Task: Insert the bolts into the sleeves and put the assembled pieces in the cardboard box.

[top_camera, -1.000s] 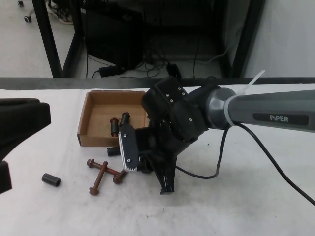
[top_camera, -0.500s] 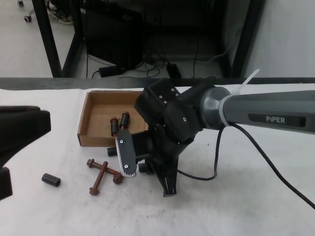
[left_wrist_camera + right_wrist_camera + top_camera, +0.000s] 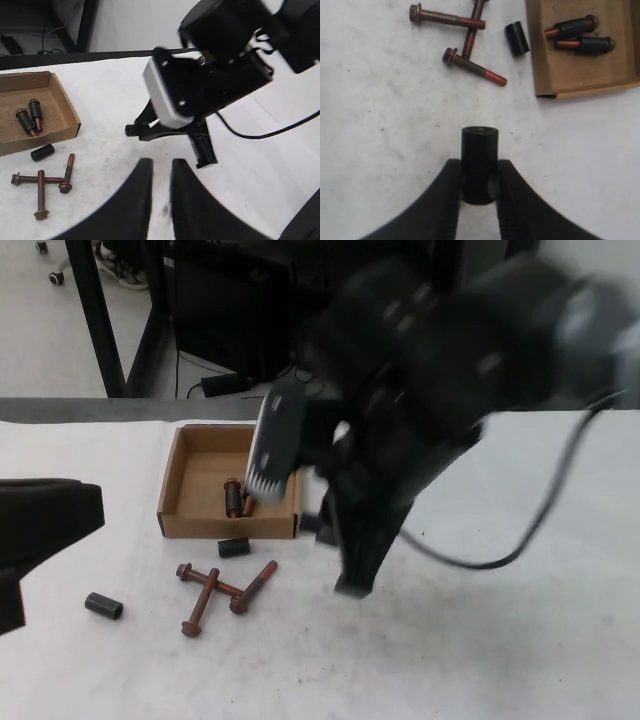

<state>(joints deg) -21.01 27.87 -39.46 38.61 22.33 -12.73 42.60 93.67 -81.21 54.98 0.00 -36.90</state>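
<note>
Two assembled pieces (image 3: pixel 575 27) lie in the cardboard box (image 3: pixel 580 70), with three bolts (image 3: pixel 476 67) beside it on the counter (image 3: pixel 385 125). The right pincer (image 3: pixel 479 166) clamps a black sleeve (image 3: pixel 479 145). The left pincer (image 3: pixel 161 167) is empty, barely parted.

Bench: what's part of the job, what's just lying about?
Job: three loose bolts; two loose sleeves; sleeve in right end effector; box; two assembled pieces inside.
Lying about: cables on floor behind; black frame.

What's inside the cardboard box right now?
Two sleeved bolts lie side by side on the box floor. In the high view the right hand, holding a sleeve, covers one corner, so that spot is hidden.
</note>
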